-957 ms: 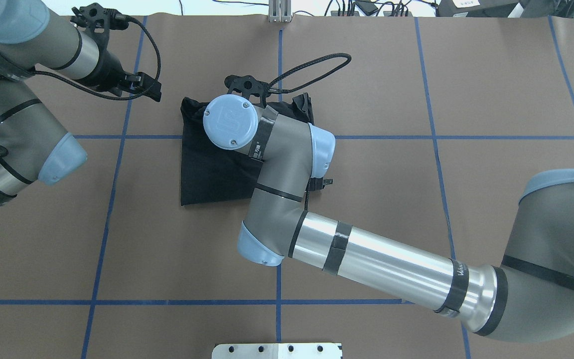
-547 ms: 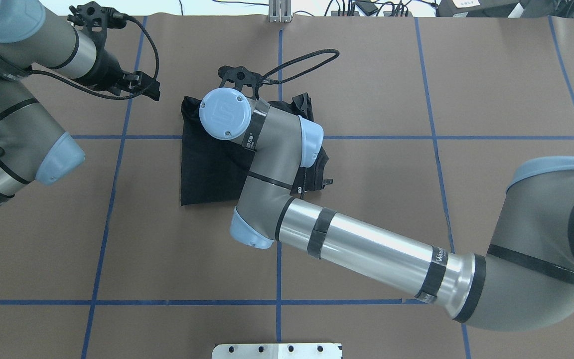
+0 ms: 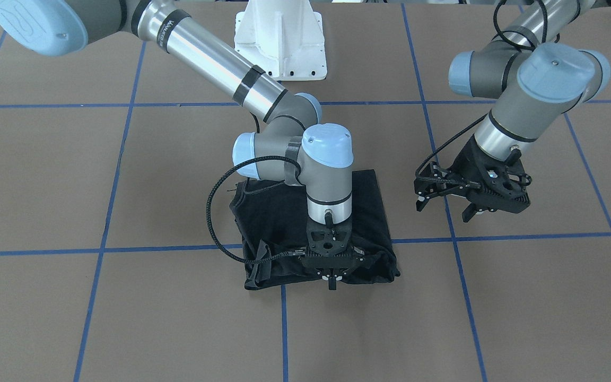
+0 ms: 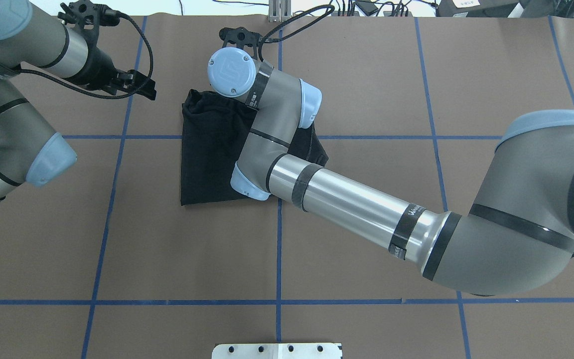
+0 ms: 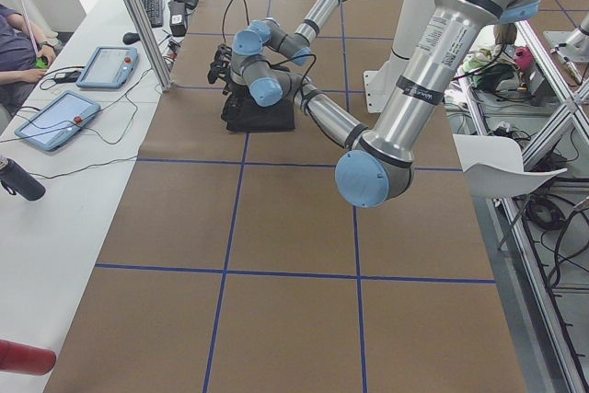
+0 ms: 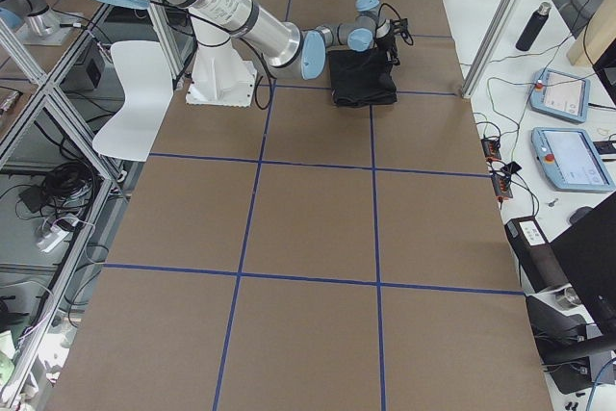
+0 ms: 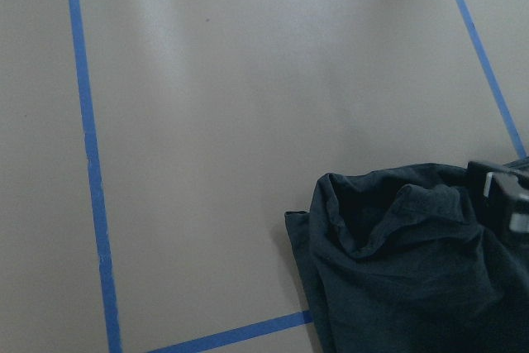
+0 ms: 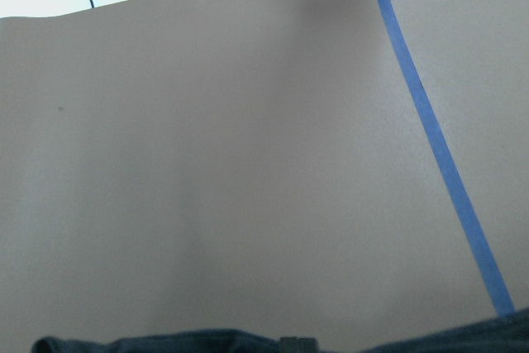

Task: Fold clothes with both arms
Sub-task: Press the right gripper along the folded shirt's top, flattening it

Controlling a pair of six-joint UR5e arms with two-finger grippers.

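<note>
A table covered in brown paper (image 4: pixel 366 224) and gridded with blue tape lines (image 4: pixel 277 301) lies in bright, even light; a white bench (image 5: pixel 46 218) alongside holds two teach pendants (image 5: pixel 53 120) and a black bottle (image 6: pixel 535 26); an aluminium post (image 6: pixel 500 21) rises at its edge; a white chair (image 6: pixel 130 93) stands on the opposite side.

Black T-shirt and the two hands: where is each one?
black T-shirt (image 3: pixel 271 217): front-facing view, flat top layer.
right hand (image 3: pixel 331 281): front-facing view, between its fingertips.
left hand (image 3: pixel 443 211): front-facing view, between its fingertips.

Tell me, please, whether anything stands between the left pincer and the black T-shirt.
Nothing visible does: only bare brown table separates the left pincer from the T-shirt.
</note>
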